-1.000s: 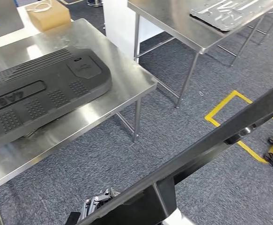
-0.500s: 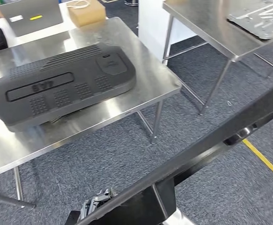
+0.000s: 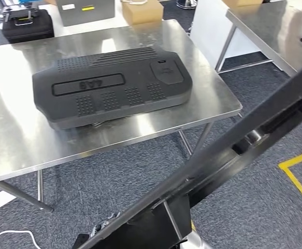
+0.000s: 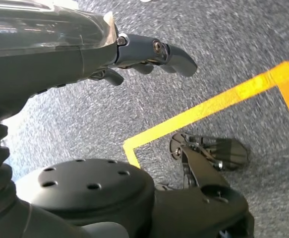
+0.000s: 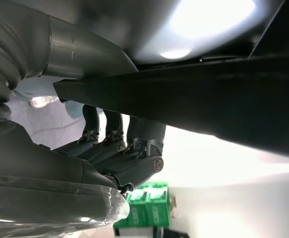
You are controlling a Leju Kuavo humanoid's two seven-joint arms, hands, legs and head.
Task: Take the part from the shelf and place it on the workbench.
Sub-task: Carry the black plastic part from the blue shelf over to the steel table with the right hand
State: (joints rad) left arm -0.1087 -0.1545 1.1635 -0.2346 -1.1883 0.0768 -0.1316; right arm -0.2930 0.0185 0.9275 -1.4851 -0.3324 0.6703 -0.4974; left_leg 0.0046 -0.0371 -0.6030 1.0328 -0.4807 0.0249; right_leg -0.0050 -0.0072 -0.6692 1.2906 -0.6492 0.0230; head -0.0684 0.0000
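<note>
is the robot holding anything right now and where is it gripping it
Yes. The right hand grips the long black part with fingers curled up around its lower edge. The left hand hangs over the floor, holding nothing.

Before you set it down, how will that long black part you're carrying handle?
Probably stiff: the long black part runs straight, with no visible sag. Likely apt to swing, since it reaches far beyond the right hand gripping it. Its smooth face may slide on the steel workbench.
</note>
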